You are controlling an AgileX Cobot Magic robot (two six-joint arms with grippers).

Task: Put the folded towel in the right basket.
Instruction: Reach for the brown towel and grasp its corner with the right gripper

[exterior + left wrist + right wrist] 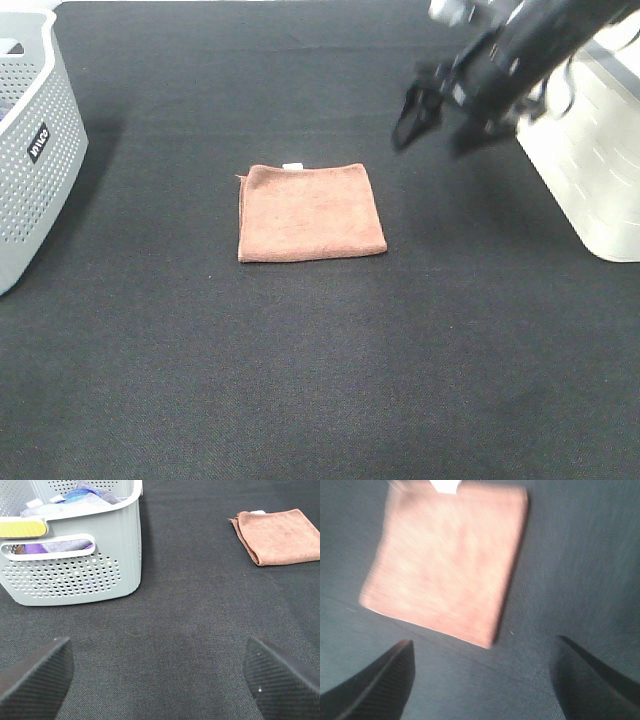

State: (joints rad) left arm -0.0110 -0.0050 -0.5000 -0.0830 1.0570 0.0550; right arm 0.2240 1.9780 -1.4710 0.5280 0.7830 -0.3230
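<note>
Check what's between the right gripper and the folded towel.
Nothing: only bare black table cloth separates the right gripper from the folded towel, as the exterior high view shows.

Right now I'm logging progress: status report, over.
Left end effector open. Right end effector open, raised near the folded towel. Towel flat, outside the right basket. Nothing between them.
</note>
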